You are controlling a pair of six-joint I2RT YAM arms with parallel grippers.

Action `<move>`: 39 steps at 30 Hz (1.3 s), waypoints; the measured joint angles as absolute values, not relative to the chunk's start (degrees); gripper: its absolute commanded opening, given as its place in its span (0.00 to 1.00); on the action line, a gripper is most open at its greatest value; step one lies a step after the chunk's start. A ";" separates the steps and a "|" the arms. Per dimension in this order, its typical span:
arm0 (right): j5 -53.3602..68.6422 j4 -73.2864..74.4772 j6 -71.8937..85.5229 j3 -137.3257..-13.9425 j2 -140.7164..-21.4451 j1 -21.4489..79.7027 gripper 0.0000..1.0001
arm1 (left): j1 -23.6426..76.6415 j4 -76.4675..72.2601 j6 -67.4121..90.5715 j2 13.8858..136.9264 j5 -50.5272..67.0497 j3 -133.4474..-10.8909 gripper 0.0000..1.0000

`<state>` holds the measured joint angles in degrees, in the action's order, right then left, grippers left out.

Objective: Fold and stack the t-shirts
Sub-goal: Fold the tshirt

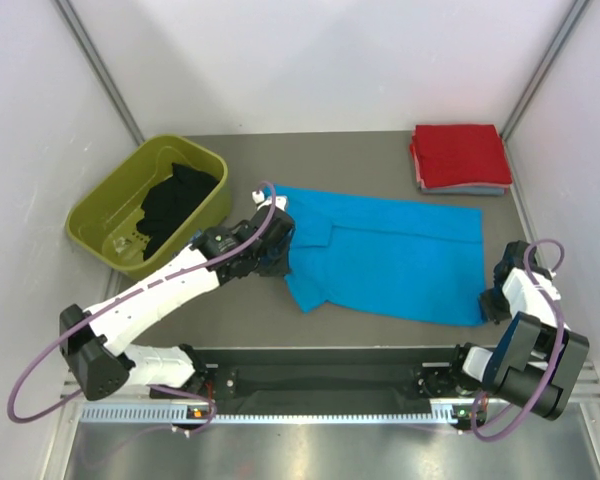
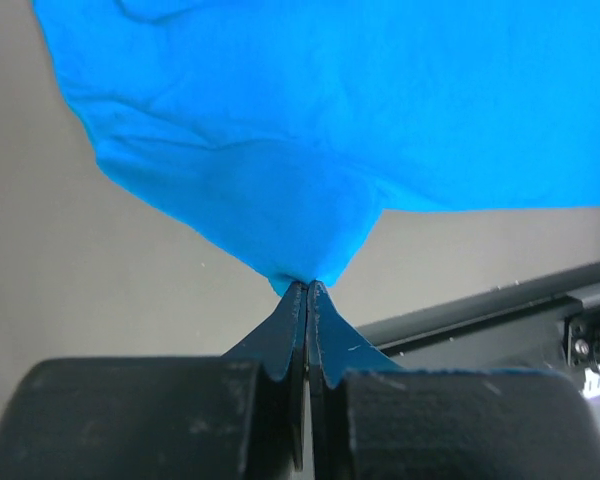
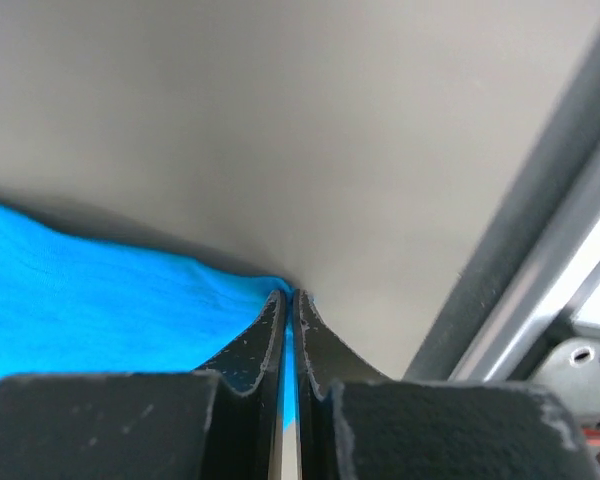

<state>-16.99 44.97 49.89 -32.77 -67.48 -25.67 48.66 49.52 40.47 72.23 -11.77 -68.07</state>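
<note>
Pinching, left: left gripper [image 2: 307,285] has its jaws clamped tight on a peak of the blue t-shirt [image 1: 390,255]; the cloth is drawn up into a point at the fingertips.
Pinching, right: right gripper [image 3: 288,295] is clenched on the same shirt's near right corner, with a sliver of blue showing between the fingers, low over the table [image 1: 360,160].
Blue shirt, where: spread across the middle of the table, long side running left to right. Left arm is at its near left end, right arm at its near right corner, close to the table's right edge. A crease runs through the left part.
Tub: olive-green tub [image 1: 115,195] at the far left of the table, upright and open-topped, just beside the left arm's wrist.
Tub contents: black t-shirt [image 1: 175,205], bunched and unfolded, heaped toward the tub's right side; bare olive floor shows at the near left.
Stack: red t-shirt [image 1: 462,152] folded square at the far right corner, lying on a grey-blue t-shirt [image 1: 470,189] of which only the near edge shows.
Stack vs blue shirt: apart, not touching.
</note>
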 measured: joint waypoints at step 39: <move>-15.73 34.63 34.33 -48.21 -80.14 -15.14 0.00 | 30.85 44.51 27.18 93.86 -7.09 -82.72 0.00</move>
